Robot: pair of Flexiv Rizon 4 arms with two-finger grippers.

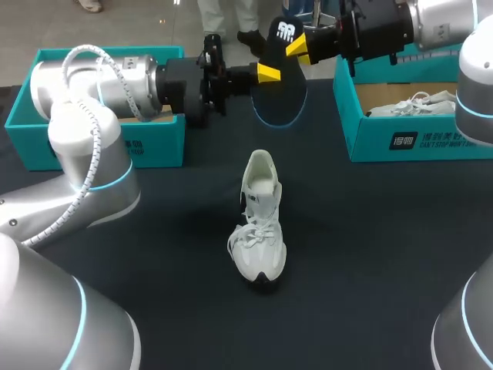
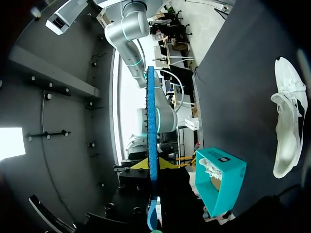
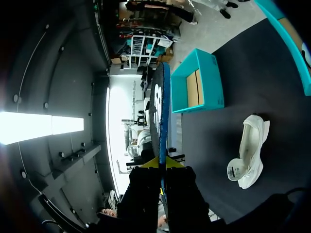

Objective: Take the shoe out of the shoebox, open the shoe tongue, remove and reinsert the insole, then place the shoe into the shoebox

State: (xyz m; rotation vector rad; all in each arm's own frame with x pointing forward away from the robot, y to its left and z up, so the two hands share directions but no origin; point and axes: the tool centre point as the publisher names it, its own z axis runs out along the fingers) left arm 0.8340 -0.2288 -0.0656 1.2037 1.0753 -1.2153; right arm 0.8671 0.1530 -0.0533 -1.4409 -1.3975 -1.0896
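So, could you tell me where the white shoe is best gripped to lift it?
Probably the heel rim, from above: the shoe stands upright on its sole, mouth open, so one finger fits inside, one behind.

In the head view, the frame's right edge cuts off the right shoebox (image 1: 370,145), and the right arm (image 1: 477,92) partly covers it, so the second shoe (image 1: 408,104) inside shows only in part. At the upper left, the left arm (image 1: 92,85) hides most of the left shoebox (image 1: 166,145)'s interior. The left wrist view shows the insole (image 2: 151,121) edge-on, its faces unseen; the right one shows its black face at a slant.
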